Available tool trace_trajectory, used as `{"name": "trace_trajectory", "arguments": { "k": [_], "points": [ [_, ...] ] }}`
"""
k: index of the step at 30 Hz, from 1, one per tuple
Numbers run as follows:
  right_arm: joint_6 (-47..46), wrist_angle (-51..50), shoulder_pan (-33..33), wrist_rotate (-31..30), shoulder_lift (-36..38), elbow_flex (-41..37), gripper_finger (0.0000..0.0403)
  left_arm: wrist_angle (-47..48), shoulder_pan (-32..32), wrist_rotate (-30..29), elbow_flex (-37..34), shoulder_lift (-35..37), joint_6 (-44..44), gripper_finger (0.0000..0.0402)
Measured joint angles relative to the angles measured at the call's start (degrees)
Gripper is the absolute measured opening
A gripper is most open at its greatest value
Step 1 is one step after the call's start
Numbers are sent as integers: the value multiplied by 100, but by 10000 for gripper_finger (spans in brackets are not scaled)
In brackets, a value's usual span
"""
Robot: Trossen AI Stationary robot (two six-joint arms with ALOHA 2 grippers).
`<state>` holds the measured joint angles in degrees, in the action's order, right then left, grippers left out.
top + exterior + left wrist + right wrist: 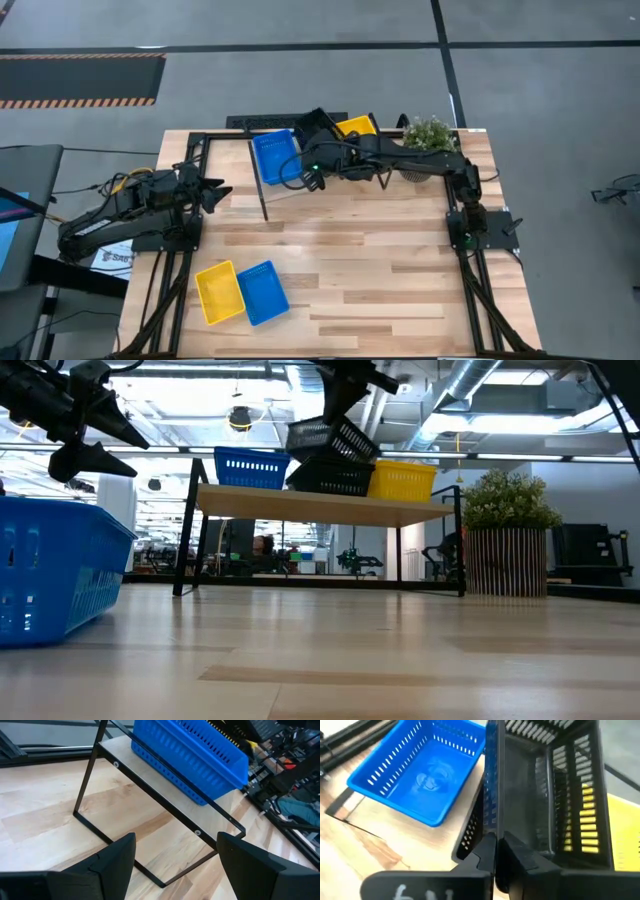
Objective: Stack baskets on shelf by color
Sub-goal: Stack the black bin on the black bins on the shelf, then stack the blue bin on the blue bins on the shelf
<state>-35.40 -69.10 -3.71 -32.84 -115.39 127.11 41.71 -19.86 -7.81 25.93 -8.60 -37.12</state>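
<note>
The right end effector (495, 852) is clamped on the thin side wall of a black basket (330, 438), holding it tilted just above a second black basket (330, 478) on the shelf (320, 506). On that shelf, a blue basket (274, 156) sits at nine o'clock of the black pair and a yellow basket (403, 480) at three o'clock. The mesh plastic looks light, fairly stiff and slightly slick, so a rim pinch should hold, though it lets the basket tip. The left end effector (172, 857) waits with fingers spread, near the desk (370, 270) edge. A yellow (218, 292) and blue basket (264, 292) remain at six o'clock.

Bright, even overhead light; soft shadows
</note>
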Motion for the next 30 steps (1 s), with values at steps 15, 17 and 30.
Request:
{"name": "trace_trajectory", "arguments": {
  "k": [15, 17, 30],
  "points": [
    [583, 154, 28, 101, -1, 0, 102, 3, 0, -4, -1, 0, 0, 265],
    [824, 430, 34, 101, -1, 0, 102, 2, 0, -5, -2, 0, 0, 265],
    [1779, 1038, 155, 925, -1, 0, 102, 100, 0, 1, -2, 0, 2, 265]
  ]
}}
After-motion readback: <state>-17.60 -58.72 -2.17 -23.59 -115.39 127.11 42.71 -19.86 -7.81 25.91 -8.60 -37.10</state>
